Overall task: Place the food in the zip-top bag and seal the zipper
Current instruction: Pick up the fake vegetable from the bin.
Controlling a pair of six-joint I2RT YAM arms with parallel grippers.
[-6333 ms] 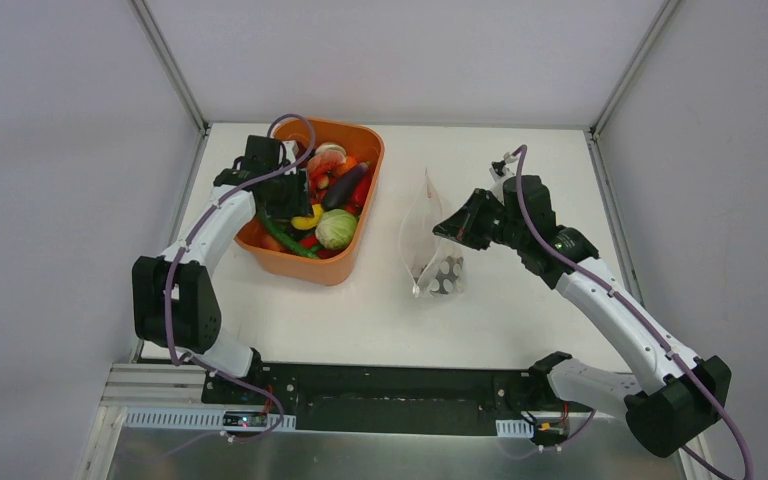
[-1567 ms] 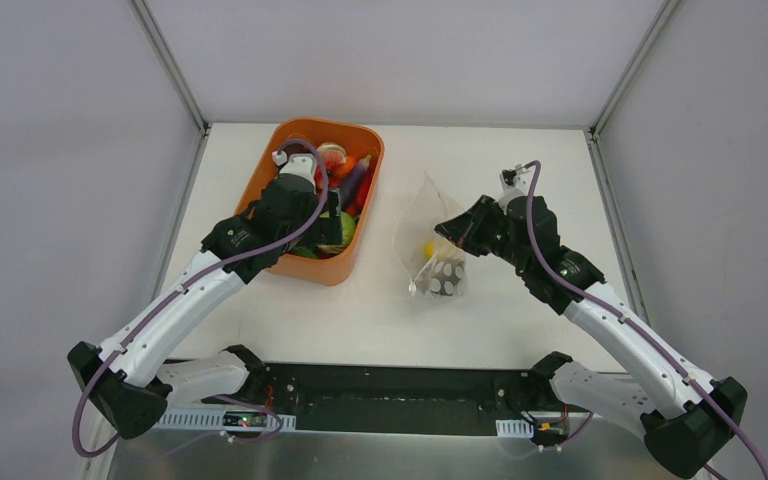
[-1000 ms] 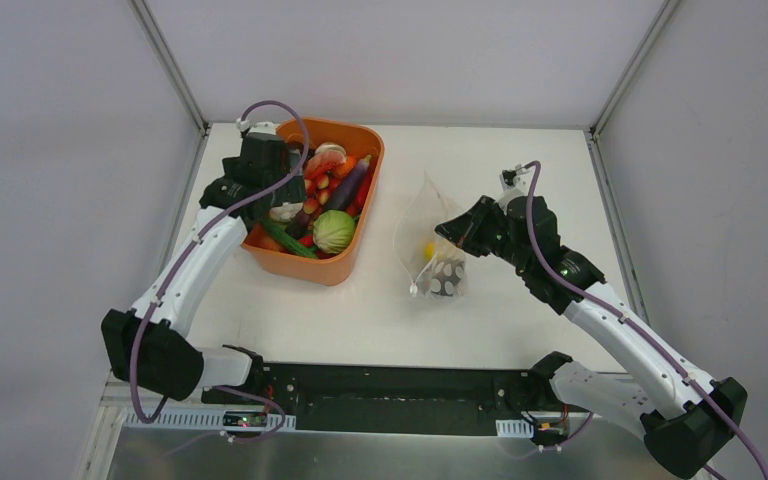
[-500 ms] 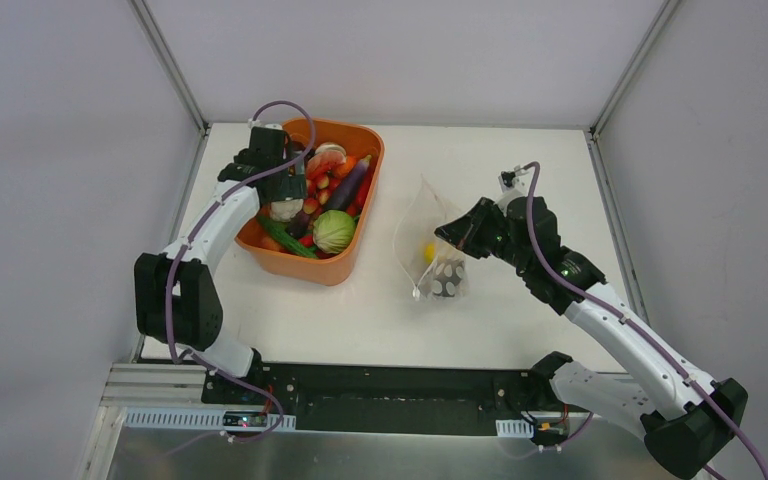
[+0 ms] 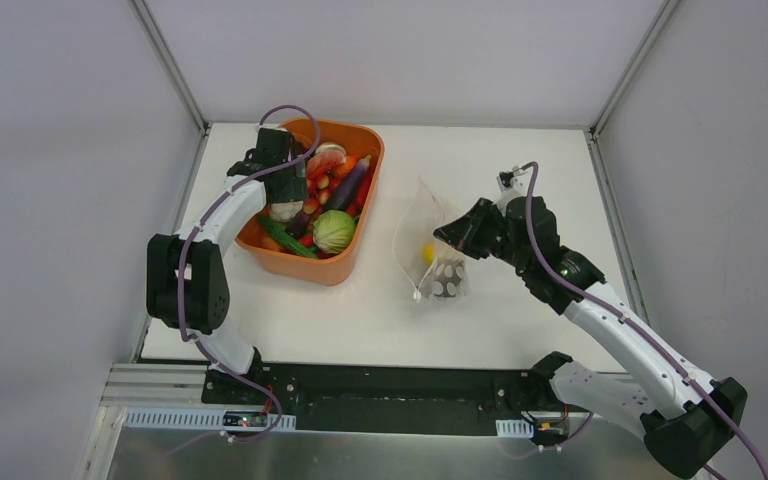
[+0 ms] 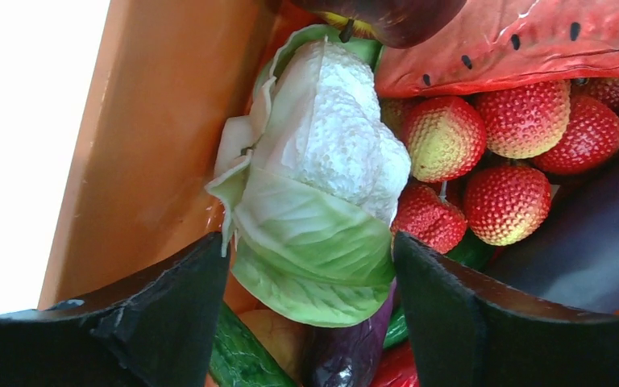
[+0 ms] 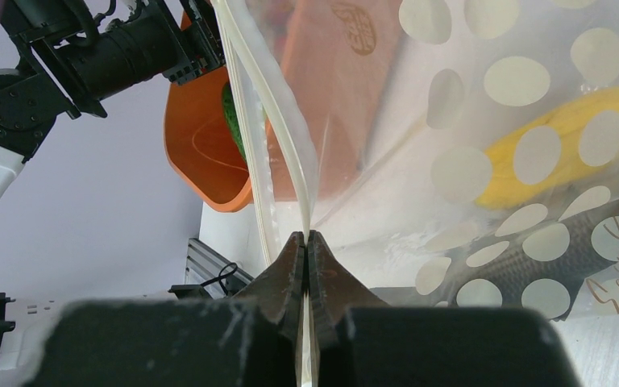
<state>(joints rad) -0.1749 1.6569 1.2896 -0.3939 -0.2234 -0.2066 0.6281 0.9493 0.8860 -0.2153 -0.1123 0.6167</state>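
Note:
The food lies piled in an orange tub: a green cabbage, a purple eggplant, strawberries, a red melon slice. My left gripper reaches down into the tub's left side. In the left wrist view the left gripper is open, a white cauliflower with green leaves between its fingers. My right gripper is shut on the edge of the zip-top bag, holding it upright with the zipper strips parted. A yellow food piece lies inside the bag.
The tub stands at the table's back left, its near wall close beside my left finger. The bag's dotted bottom rests on the white table right of the tub.
My left gripper has moved down onto the cauliflower at the tub's left side and its fingers have widened around it. The right gripper and bag have stayed put.

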